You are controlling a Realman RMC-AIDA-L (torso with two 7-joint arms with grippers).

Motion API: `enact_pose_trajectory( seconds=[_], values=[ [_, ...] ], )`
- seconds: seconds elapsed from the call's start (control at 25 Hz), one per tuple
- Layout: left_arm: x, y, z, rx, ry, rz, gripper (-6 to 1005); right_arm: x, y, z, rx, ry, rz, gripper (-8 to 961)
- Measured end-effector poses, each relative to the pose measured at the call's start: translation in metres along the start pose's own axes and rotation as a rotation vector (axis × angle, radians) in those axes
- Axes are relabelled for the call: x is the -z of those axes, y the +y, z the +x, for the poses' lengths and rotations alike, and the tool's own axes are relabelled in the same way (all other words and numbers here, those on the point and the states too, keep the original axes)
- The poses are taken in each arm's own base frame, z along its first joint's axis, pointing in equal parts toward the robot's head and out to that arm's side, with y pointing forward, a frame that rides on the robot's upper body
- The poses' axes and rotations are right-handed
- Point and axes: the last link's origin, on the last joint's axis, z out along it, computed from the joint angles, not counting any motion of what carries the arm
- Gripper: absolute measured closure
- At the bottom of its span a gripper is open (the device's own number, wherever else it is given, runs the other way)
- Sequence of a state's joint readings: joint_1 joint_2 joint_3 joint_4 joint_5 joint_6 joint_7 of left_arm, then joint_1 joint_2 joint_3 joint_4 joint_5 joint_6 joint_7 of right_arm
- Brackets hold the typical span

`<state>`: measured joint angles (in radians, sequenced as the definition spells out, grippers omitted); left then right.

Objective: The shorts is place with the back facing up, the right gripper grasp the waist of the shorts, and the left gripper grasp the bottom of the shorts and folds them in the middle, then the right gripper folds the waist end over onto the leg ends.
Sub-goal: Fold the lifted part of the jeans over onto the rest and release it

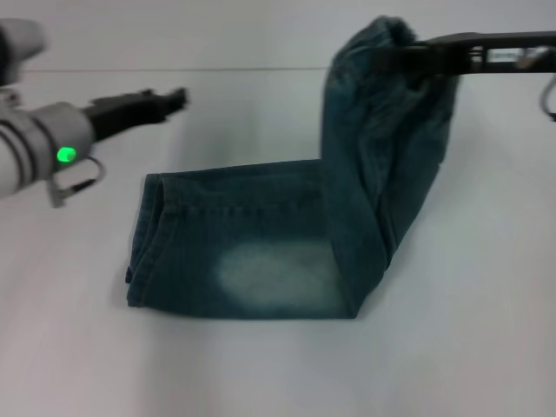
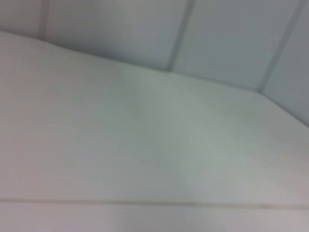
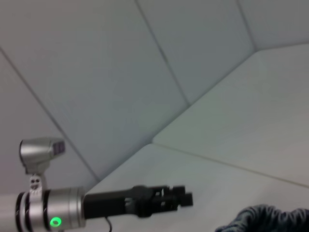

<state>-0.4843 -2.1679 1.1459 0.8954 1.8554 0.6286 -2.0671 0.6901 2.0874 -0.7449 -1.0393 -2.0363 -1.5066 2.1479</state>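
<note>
Right gripper (image 1: 415,54) clamped on waist of the shorts (image 1: 382,43), lifted above table (image 1: 261,373).
Lengthwise fold looks done; shorts (image 1: 287,234) lie doubled, leg ends (image 1: 143,243) flat at left. Waist-over-legs fold remains. Left gripper (image 1: 178,97) hovers clear, empty; finger state unclear.

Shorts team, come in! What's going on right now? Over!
Right gripper shut on the waist, lifted up high. Left gripper empty, holding nothing, off to the left above the table. Shorts folded lengthwise, leg ends flat. Nothing in the way.
</note>
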Motion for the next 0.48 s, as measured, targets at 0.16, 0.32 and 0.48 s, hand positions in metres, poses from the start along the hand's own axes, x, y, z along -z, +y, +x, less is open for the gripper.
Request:
enact_pose_trajectory(
  seconds=[0.16,0.32,0.48],
  values=[
    [0.017,-0.025,0.005,0.017,0.057,0.074,444,-0.028,0.012,-0.004,0.016,0.044,-0.047,852],
    [0.027,-0.041,0.005,0.017,0.081,0.123,445,-0.059,0.028,-0.006,0.038,0.102,-0.086,852],
    [0.033,-0.05,0.002,0.012,0.085,0.148,445,-0.089,0.043,-0.005,0.062,0.177,-0.133,852]
  ],
)
